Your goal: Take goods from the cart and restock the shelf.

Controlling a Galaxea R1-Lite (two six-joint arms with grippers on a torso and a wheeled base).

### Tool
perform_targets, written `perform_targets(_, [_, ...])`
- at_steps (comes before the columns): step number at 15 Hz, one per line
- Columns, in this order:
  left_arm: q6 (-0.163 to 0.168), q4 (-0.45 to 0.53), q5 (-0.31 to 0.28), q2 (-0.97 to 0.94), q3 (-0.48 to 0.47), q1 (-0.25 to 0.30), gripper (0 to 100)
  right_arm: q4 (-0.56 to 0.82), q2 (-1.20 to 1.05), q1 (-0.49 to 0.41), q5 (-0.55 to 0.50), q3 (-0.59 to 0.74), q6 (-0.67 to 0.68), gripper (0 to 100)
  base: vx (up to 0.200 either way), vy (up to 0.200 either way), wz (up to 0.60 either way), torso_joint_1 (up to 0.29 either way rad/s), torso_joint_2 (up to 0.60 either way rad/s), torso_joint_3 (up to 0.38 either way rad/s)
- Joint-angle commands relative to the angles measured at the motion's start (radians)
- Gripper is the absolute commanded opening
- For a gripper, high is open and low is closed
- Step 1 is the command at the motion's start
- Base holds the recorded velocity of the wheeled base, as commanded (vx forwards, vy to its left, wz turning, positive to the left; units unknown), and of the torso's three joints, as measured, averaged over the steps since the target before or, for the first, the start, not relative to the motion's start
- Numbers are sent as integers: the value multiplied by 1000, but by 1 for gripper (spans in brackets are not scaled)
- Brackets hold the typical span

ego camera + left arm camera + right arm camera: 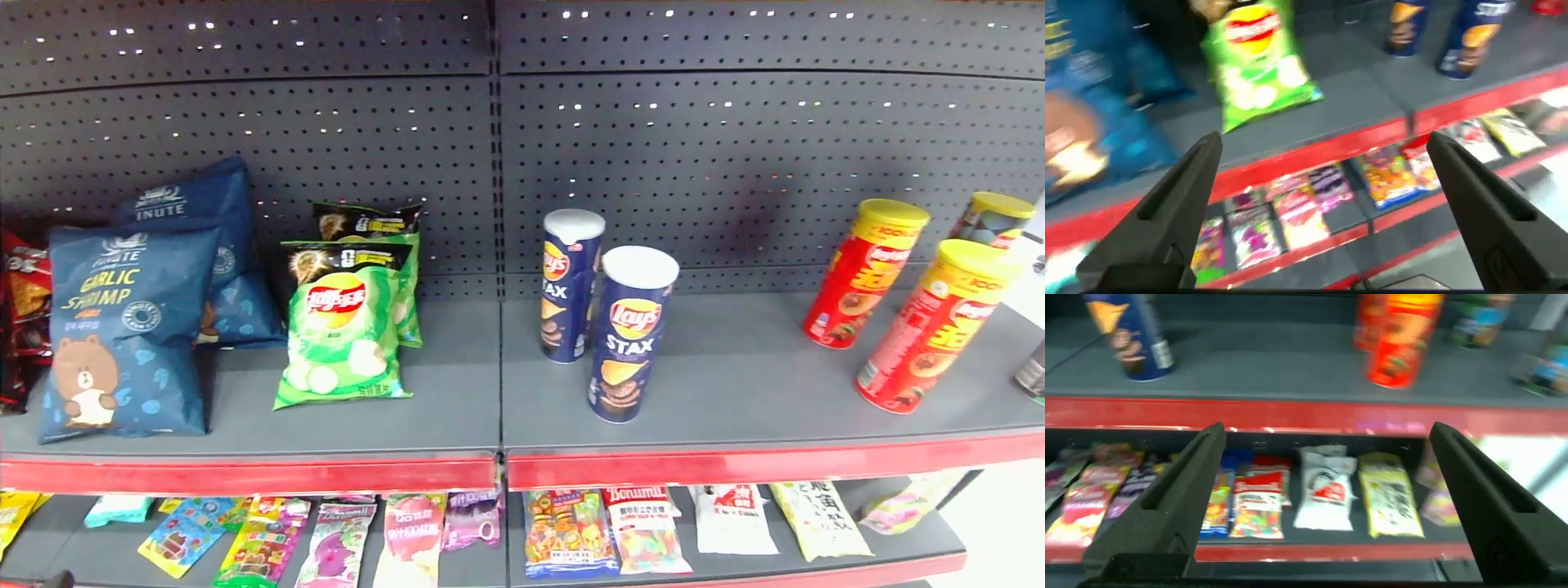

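Shelf (735, 384) part stocked: green chip bag (343, 343) left of blue cans (629, 335), red cans (927, 327) right of them. Left gripper (1324, 147) and right gripper (1327, 433): jaws spread, empty. Judgement: bags soft, pinch top seam; cans stiff, light, clasp mid-body.

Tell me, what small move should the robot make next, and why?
Probably turn toward the cart for an item. The left jaws and the right jaws stand open, holding nothing, and the shelf has bare room between the blue cans and the red cans.
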Motion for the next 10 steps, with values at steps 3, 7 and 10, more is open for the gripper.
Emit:
perform_targets(3, [0, -1, 4, -4, 14, 0, 100, 0, 1, -1, -1, 0, -8, 100, 0, 0, 0, 0, 0, 0])
perform_targets(7, [7, 1, 96, -122, 118, 0, 100, -20, 513, 21, 103, -350, 33, 100, 0, 0, 0, 0, 0, 0])
perform_targets(10, [10, 29, 141, -211, 179, 1, 100, -267, 858, 174, 122, -374, -28, 100, 0, 0, 0, 0, 0, 0])
